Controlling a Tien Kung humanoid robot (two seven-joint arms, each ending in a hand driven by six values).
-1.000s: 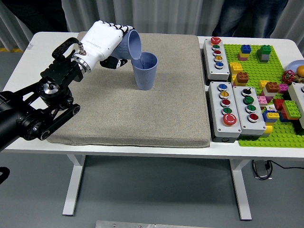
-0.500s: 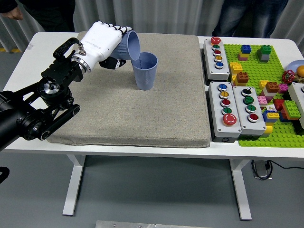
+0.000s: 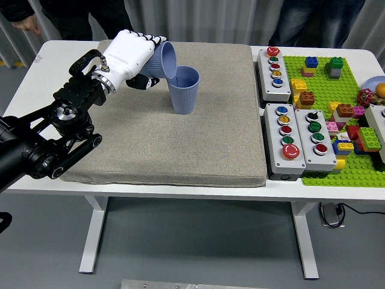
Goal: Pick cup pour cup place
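Tilted blue cup (image 3: 163, 59) over upright twin (image 3: 183, 90) (mat-borne)

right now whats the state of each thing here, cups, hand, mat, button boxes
left hand: shut on the held cup
held cup: tipped sideways, mouth over the standing cup's rim
standing cup: upright on the mat, open top
mat: flat on the table
button boxes: flat on the table right of the mat, untouched
brick plate: flat, loose bricks on it
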